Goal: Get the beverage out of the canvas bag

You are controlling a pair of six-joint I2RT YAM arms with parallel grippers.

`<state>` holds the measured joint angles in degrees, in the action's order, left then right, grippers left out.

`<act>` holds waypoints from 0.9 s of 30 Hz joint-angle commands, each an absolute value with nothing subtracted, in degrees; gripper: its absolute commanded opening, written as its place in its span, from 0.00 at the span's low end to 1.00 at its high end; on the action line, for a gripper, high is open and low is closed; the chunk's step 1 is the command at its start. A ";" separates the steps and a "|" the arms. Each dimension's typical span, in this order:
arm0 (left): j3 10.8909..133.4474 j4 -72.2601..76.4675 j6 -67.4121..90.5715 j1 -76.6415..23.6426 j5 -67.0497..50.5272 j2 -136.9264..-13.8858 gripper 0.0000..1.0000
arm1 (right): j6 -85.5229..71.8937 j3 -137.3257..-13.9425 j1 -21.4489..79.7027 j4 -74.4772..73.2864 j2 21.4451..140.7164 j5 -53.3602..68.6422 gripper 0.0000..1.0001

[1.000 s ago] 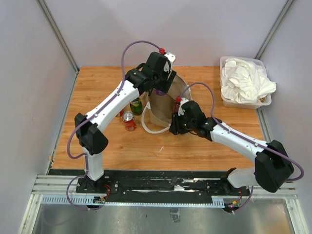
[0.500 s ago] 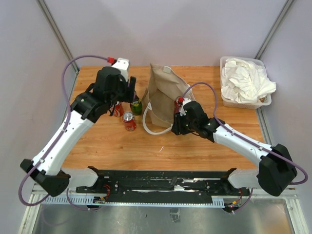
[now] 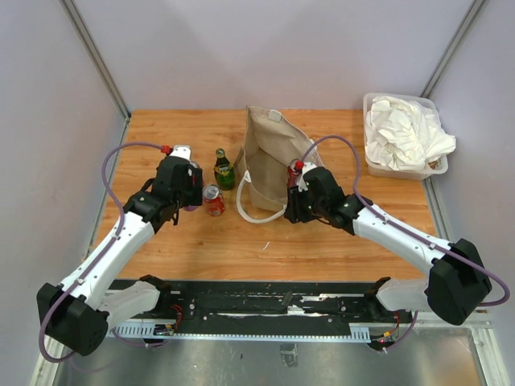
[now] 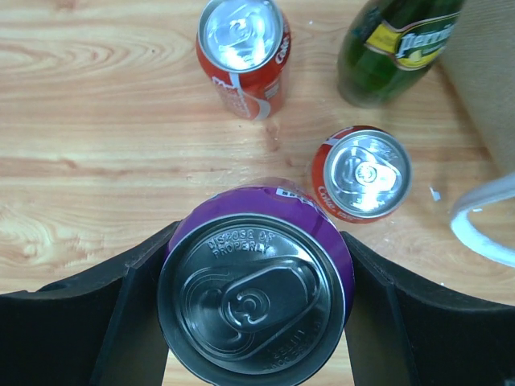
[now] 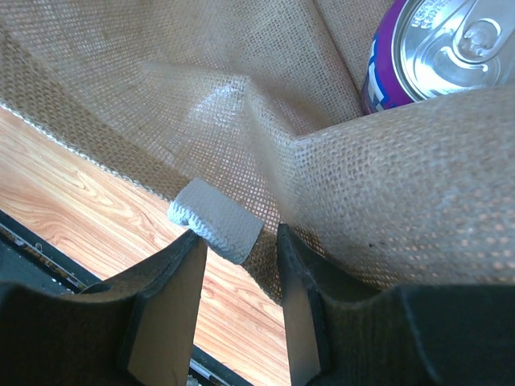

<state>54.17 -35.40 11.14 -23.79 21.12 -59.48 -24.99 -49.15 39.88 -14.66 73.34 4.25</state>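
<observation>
The tan canvas bag [image 3: 269,157] stands upright mid-table, with a white loop handle [image 3: 256,214] lying in front of it. My left gripper [image 3: 187,195] is left of the bag and shut on a purple can [image 4: 253,297], held upright over the wood. My right gripper [image 3: 288,211] is shut on the bag's near rim [image 5: 241,161], at a small white patch [image 5: 213,221]. A second purple can [image 5: 438,48] sits inside the bag. The bag's edge [image 4: 483,72] shows in the left wrist view.
Two red cans [image 4: 241,52] [image 4: 362,173] and a green bottle [image 4: 394,48] stand just beyond the held can; one red can [image 3: 213,199] and the bottle [image 3: 224,170] show from above. A clear bin of white cloth [image 3: 402,137] sits at the back right.
My left arm lowered the purple can from over the bag's mouth while swinging it left and toward the near side, beside the red cans. My right gripper stayed on the bag's rim.
</observation>
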 commanded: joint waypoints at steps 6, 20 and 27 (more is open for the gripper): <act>45.37 -16.82 13.13 -18.40 21.10 -57.21 0.00 | -23.08 -51.36 41.31 -20.55 73.48 1.95 0.43; 39.43 -5.03 12.42 -10.56 15.88 -63.00 0.12 | -20.55 -56.82 41.32 -25.06 73.21 -0.33 0.51; 39.43 -2.57 12.88 -10.46 14.34 -67.82 0.16 | -20.46 -57.47 41.38 -25.30 73.65 -1.20 0.54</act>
<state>38.81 -9.80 12.47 -10.87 15.29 -66.08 -21.28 -55.96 39.88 -22.26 73.34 1.41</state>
